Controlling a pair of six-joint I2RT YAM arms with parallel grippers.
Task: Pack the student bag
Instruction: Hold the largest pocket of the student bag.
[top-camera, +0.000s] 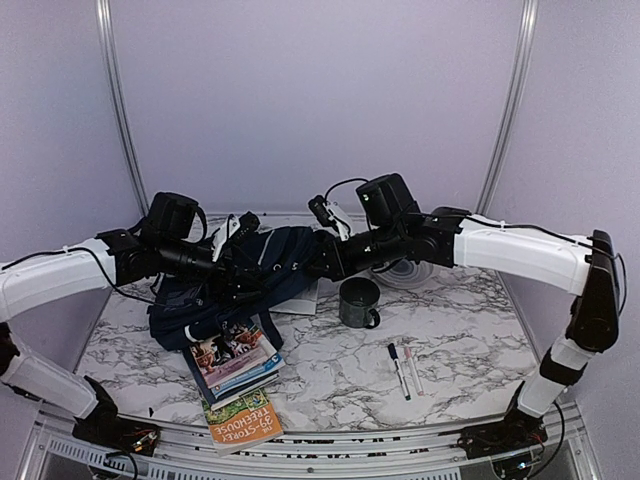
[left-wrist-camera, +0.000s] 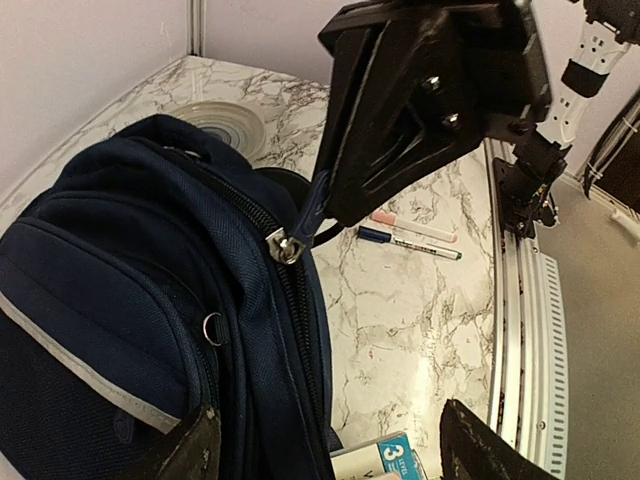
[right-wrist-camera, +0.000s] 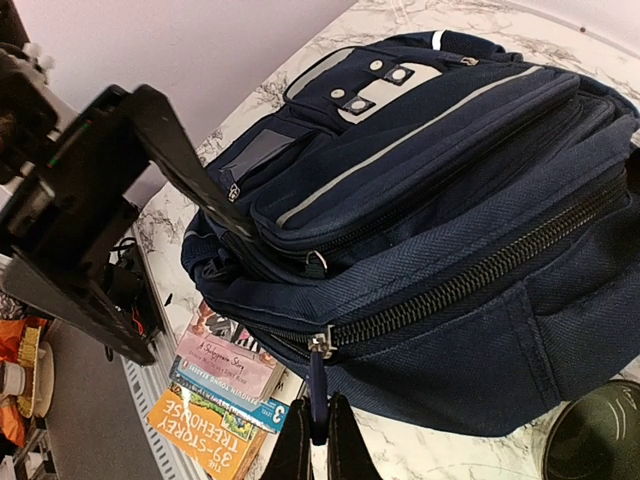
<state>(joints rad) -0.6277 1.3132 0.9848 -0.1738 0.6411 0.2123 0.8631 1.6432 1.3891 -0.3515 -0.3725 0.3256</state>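
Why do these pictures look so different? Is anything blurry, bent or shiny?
Top external view: soft, even, purplish light; the table bows at its near edge from the wide lens. Left wrist view: the marble's veins are clear, and the left tool shows only as dark blurred fingers. Right wrist view: the student bag is crisp, while the right tool on the zip pull is dim.

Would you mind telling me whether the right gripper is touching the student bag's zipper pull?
Touching: the right wrist view shows the right gripper pinching the student bag's zipper pull between its shut jaws.
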